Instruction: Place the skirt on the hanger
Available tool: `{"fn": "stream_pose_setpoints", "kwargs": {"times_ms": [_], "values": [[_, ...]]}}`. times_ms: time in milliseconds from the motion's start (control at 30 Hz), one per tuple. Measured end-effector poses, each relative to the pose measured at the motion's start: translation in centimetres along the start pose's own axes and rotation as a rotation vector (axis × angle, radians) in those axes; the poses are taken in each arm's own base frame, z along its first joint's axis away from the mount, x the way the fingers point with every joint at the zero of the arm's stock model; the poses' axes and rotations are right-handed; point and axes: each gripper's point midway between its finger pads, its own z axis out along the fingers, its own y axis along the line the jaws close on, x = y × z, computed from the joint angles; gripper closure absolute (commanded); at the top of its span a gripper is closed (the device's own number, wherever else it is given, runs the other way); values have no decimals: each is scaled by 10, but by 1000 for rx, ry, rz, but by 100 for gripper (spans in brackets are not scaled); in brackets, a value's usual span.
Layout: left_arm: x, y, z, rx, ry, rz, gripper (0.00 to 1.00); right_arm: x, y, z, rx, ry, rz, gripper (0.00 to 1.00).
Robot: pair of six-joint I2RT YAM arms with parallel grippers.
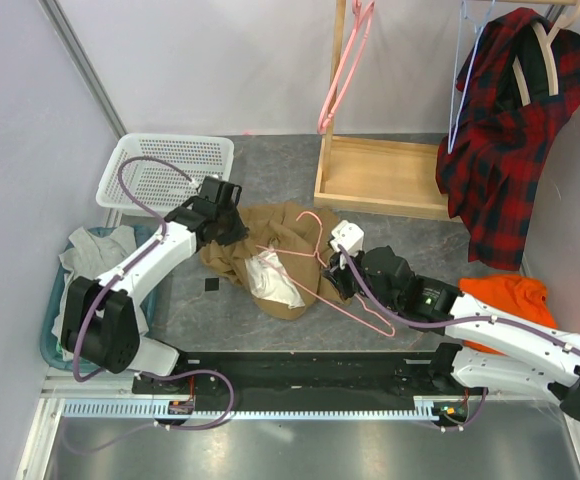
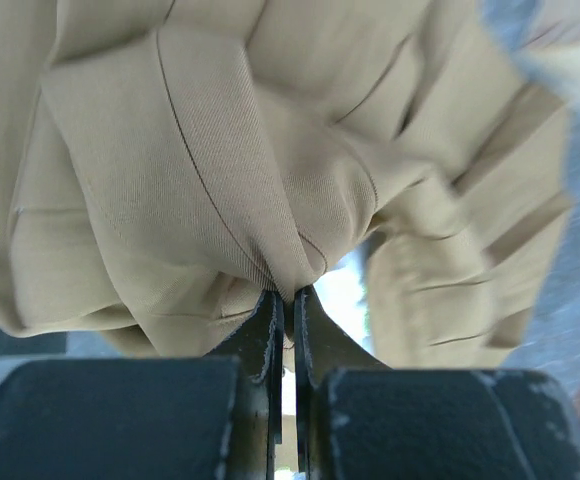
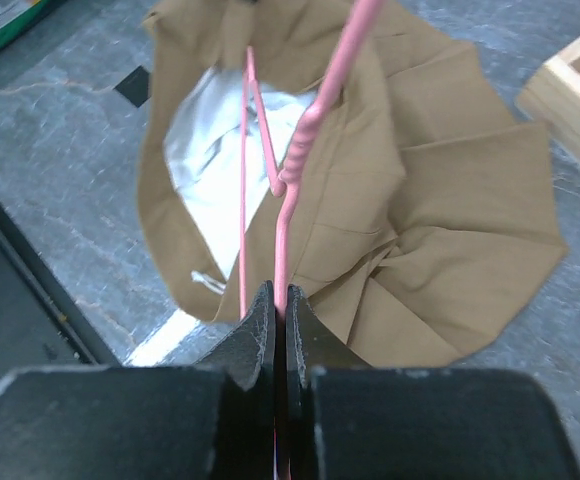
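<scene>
skirt (image 1: 282,226): tan-brown cloth, crumpled in a heap on the grey desk (image 1: 270,170), roughly midway between the 2 arms; its waist opening faces the right arm and shows a white lining (image 3: 205,150).
hanger (image 3: 288,215): thin and pink, lying slantwise across the skirt's right side, its hook end toward the far edge, 1 slim arm reaching over the white lining.
right tool (image 3: 280,295): closed tight on the hanger's wire right beside the neck; the wire runs up and away from the fingertips.
left tool (image 2: 288,295): closed, pinching a bunched fold of the skirt at the heap's upper-left edge; the cloth fans out in pleats above the fingertips.
black square (image 1: 212,287): small and flat on the desk, just left of the skirt.
white basket (image 1: 120,165): perforated, far left of the desk, behind the left arm.
grey garment (image 1: 100,250): piled in a blue bin at the left edge.
wooden rack base (image 1: 380,175): pale, behind the skirt and apart from it.
second pink hanger (image 1: 345,70): hanging on the rack above that base.
red-black plaid shirt (image 1: 505,140): hanging at far right on a pale wooden hanger (image 1: 530,60), a light-blue hanger (image 1: 460,90) beside it.
orange cloth (image 1: 510,295): at the right edge, just behind the right arm.
</scene>
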Motion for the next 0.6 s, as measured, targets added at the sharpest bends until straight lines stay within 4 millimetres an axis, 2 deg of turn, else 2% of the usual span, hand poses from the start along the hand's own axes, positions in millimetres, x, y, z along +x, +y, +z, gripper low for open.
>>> {"fn": "stream_pose_setpoints", "kwargs": {"times_ms": [167, 233, 333, 500, 533, 600], "values": [[-28, -17, -9, 47, -61, -15, 98, 8, 7, -5, -48, 18, -10, 100], [-32, -19, -9, 53, -71, -19, 98, 10, 10, -6, -58, 25, -14, 100], [-31, -17, -9, 50, -68, -19, 98, 13, 11, -3, -59, 36, -17, 100], [-22, -9, -11, 49, -57, -6, 97, 24, 4, 19, 0, 69, -25, 100], [-19, -7, -12, 47, -56, -3, 96, 24, 3, 23, 13, 66, -25, 100], [-14, -2, -15, 46, -54, 1, 86, 20, 0, 29, 34, 43, -20, 100]]}}
